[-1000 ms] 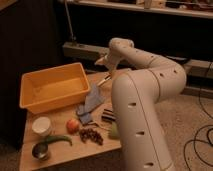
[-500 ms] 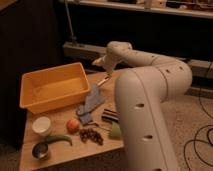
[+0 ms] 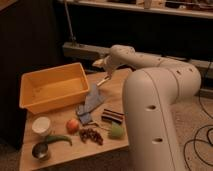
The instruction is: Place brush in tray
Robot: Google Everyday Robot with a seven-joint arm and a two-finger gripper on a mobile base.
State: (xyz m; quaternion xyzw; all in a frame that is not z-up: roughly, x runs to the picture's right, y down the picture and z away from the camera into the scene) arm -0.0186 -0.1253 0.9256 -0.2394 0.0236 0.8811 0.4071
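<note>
Brush (image 3: 104, 80): lies slanted on table (image 3: 120, 88) at 3 o'clock of yellow tray (image 3: 52, 101), just beyond blue cloth (image 3: 90, 100). Gripper (image 3: 101, 64): hovers at brush's 12 o'clock, spread wide, grips nothing.
</note>
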